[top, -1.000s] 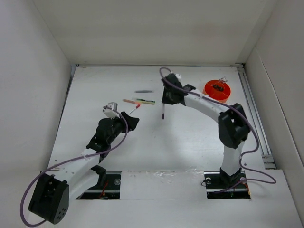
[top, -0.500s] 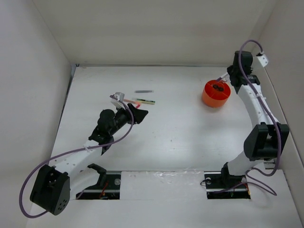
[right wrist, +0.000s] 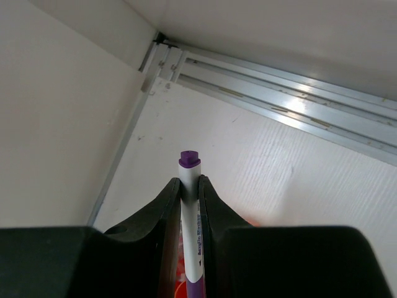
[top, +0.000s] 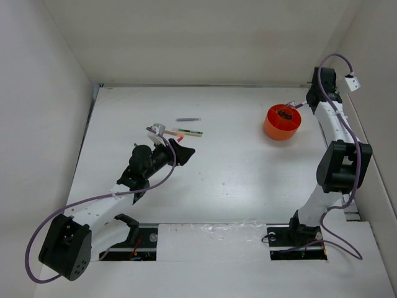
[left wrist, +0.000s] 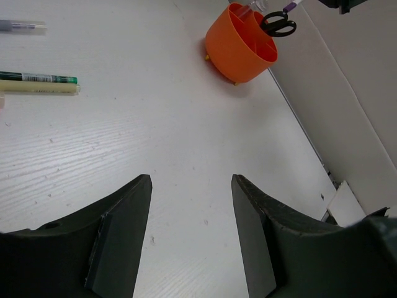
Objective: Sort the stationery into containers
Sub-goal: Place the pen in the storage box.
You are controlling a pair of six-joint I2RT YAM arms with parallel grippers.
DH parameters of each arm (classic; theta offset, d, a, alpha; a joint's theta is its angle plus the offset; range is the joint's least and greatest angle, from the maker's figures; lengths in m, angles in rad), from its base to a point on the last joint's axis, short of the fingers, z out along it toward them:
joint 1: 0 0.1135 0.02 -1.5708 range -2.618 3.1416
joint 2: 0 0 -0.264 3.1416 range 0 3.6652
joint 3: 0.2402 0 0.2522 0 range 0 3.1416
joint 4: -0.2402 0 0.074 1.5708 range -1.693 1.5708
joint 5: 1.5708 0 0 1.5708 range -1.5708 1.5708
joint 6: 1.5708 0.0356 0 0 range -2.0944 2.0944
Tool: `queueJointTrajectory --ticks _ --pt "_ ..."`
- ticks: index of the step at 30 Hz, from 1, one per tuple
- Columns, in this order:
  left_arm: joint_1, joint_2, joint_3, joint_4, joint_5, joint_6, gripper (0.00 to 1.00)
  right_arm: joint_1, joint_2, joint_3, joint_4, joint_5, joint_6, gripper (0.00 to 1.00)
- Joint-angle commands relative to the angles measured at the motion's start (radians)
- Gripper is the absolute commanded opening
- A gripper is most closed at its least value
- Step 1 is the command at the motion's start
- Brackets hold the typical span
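The orange organiser (top: 283,123) stands at the back right, with black-handled scissors (left wrist: 278,25) upright in it. My right gripper (top: 306,102) hovers just right of its rim, shut on a white and purple marker (right wrist: 190,208) that points down toward the organiser. A green marker (top: 190,132), a cream pen (left wrist: 38,89) beside it and a short grey stick (top: 187,119) lie on the table at back centre-left. My left gripper (top: 182,153) is open and empty, low over the table just in front of those pens.
An aluminium rail (right wrist: 291,102) runs along the table's right edge behind the organiser, close to the white side wall (top: 372,124). The enclosure's left wall (top: 37,124) and back wall close in the table.
The right arm swung from the table's middle to the back right, carrying the marker to the organiser. The left arm hardly moved.
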Motion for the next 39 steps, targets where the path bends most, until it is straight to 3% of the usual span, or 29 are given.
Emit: queueJointTrajectory --ticks 1,15,35,39 --pt "-0.008 -0.019 0.005 0.050 0.013 0.013 0.51 0.004 0.024 0.008 0.015 0.098 -0.030 0.00" --pt "-0.008 -0.046 0.005 0.041 0.003 0.022 0.51 0.004 0.097 0.013 0.034 0.196 -0.098 0.00" --pt "-0.008 -0.055 0.005 0.030 0.003 0.022 0.51 0.139 0.186 0.010 0.025 0.339 -0.097 0.00" --pt "-0.008 -0.055 0.005 0.030 0.003 0.022 0.51 0.149 0.170 -0.001 0.014 0.300 -0.070 0.09"
